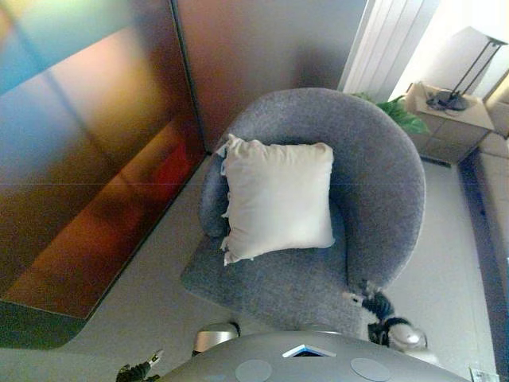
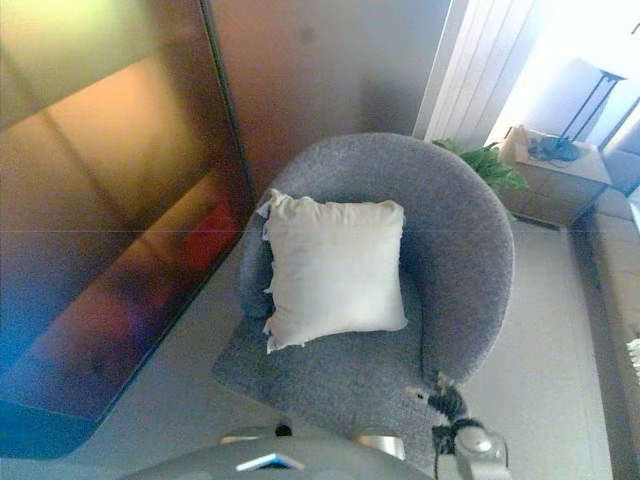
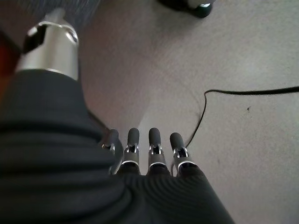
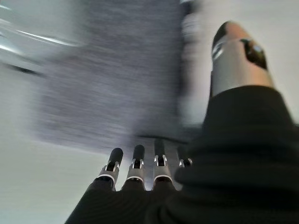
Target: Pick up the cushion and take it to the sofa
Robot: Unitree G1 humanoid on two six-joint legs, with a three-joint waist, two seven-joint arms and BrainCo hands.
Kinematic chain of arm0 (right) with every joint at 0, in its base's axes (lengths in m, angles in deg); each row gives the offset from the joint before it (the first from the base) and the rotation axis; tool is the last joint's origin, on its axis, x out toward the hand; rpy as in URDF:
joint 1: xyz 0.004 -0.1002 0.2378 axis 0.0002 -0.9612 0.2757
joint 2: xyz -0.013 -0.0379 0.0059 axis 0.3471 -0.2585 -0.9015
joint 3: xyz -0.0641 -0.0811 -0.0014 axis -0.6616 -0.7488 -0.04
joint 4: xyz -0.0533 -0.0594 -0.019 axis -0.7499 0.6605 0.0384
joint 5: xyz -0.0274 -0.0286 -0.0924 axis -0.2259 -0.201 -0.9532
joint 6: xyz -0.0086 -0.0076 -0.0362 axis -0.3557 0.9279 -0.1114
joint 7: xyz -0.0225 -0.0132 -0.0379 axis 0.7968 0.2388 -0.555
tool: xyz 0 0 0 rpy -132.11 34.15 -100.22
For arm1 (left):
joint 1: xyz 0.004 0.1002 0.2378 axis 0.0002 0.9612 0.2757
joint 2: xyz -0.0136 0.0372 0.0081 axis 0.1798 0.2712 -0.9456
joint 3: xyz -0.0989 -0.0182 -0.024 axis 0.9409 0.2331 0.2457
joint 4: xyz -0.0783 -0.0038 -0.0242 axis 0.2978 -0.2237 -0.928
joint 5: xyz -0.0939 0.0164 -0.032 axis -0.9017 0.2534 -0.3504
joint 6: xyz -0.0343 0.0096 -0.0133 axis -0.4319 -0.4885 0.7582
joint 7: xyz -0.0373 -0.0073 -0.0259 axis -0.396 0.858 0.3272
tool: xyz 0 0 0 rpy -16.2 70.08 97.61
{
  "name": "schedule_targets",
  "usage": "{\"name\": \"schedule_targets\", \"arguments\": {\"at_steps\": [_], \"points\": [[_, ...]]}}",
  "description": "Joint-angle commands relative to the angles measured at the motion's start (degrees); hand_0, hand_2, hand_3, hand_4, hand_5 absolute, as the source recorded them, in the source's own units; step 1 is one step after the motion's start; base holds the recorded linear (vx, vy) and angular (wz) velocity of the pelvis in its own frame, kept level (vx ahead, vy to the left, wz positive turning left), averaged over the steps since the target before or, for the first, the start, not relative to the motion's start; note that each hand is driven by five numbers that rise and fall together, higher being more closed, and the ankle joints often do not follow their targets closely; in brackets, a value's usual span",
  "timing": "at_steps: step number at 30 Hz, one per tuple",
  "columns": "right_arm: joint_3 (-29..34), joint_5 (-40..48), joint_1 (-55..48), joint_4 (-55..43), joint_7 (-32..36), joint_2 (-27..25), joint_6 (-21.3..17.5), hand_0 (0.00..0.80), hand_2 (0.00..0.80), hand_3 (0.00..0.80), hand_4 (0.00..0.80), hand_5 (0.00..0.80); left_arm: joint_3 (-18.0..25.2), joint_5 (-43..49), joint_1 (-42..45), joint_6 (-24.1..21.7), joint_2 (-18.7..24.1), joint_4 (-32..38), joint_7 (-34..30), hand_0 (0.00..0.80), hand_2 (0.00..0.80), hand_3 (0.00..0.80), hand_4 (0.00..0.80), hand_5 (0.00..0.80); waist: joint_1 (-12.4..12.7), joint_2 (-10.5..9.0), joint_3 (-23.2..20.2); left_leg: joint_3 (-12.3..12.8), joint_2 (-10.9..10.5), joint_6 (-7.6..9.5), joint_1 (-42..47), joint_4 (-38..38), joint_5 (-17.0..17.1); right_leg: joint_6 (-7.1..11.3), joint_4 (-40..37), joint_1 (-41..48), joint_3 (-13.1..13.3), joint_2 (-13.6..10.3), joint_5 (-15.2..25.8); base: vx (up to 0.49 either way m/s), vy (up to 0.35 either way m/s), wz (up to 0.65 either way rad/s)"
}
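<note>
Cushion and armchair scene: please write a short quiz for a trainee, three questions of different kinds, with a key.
1. True or false: the cushion lies on the floor.
2. Multiple choice: what holds the cushion now? A) the left hand B) the right hand C) neither hand
3. Fill in: the plant stands behind the ____.

Key
1. False. It lies on the seat of the grey armchair.
2. C. Both wrist views show straight fingers with nothing in them; the left hand is over the floor, the right hand near the armchair.
3. Armchair. The plant shows beside a small cabinet with a lamp on it.
</note>
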Motion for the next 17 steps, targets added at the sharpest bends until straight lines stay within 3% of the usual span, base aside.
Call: {"name": "schedule_targets", "arguments": {"at_steps": [1, 5, 9, 17], "points": [[-1.9, -0.4, 5.8, 8.5, -2.1, 1.4, 0.6, 0.000, 0.000, 0.000, 0.000, 0.000, -1.4, -0.5, -4.4, 5.8, -1.3, -4.9, -4.5, 0.000, 0.000, 0.000, 0.000, 0.000, -0.5, 0.20, 1.5, 2.1, 1.1, -0.42, 0.5, 2.9, -5.5, 2.14, 1.7, 0.4, 1.7, -2.3, -1.7, -0.088, 0.019, -0.09], [0.6, 5.4, 7.9, 15.4, -3.8, 2.7, 4.3, 0.000, 0.000, 0.000, 0.000, 0.000, -3.5, 0.1, -7.2, 11.0, -2.5, -7.8, -7.8, 0.000, 0.000, 0.000, 0.000, 0.000, -0.8, 0.67, 1.3, 2.8, 1.3, -0.41, 0.6, 2.2, -5.4, 2.11, 1.5, 0.0, 2.2, -1.9, -1.6, -0.086, 0.010, -0.15], [0.6, 3.9, 9.1, 16.7, -4.0, 2.4, 6.6, 0.000, 0.000, 0.000, 0.000, 0.000, -5.0, -1.8, -9.2, 13.5, -3.1, -8.4, -8.7, 0.000, 0.000, 0.000, 0.000, 0.000, -1.4, 0.79, 0.7, 3.3, 1.4, -0.45, 0.3, 1.6, -5.4, 2.25, 1.4, -0.8, 3.0, -1.6, -1.6, -0.074, 0.003, -0.08], [-0.7, 5.5, 10.2, 17.7, -4.0, 2.8, 6.7, 0.000, 0.000, 0.000, 0.000, 0.000, -6.9, -4.2, -10.7, 13.5, -3.5, -8.0, -7.0, 0.000, 0.000, 0.000, 0.000, 0.000, -1.2, 0.50, 0.8, 3.2, 1.3, -0.17, -0.4, 1.5, -5.5, 2.42, 1.7, -1.7, 3.6, -1.3, -1.8, -0.056, -0.017, -0.06]]}}
